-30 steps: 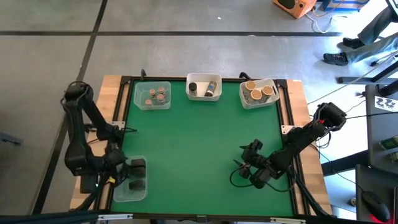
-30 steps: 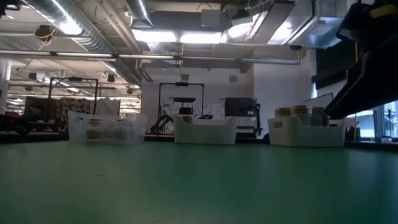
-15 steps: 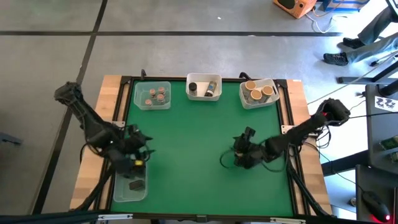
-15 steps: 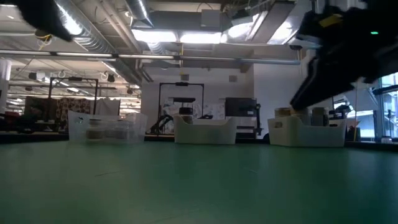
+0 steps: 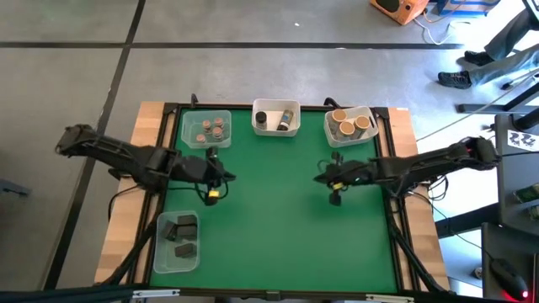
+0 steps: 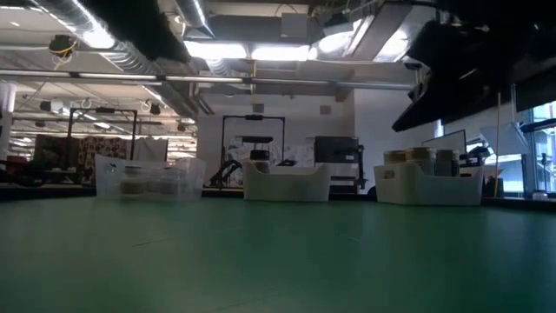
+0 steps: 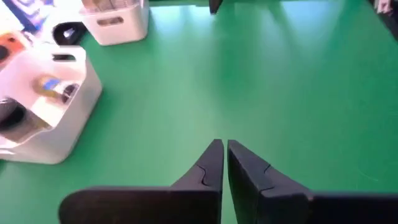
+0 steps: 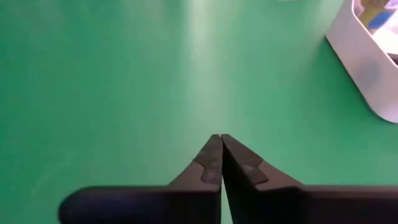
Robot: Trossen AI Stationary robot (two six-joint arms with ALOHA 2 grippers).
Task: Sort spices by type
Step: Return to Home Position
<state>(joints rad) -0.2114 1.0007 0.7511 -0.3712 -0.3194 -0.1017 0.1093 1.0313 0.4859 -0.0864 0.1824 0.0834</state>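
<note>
Green mat (image 5: 278, 227) under both my pincers. Left pincer (image 7: 221, 144) and right pincer (image 8: 217, 137) are each pinched together on nothing, hovering mid-table, well apart from every spice. Tan-lidded jars (image 5: 349, 124) stand upright in the right white tub (image 5: 328, 128), brown-lidded jars (image 5: 210, 128) in the far clear tub (image 5: 187, 140), dark blocks (image 5: 181, 238) in the near clear tub (image 5: 162, 257). In the middle white tub (image 5: 255, 128) a dark bottle (image 5: 288, 118) lies flat, long axis far-to-near. Labels are too small to read.

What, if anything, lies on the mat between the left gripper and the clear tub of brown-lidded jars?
Nothing visible: only bare green mat separates the left gripper from the clear tub holding the jars.
</note>
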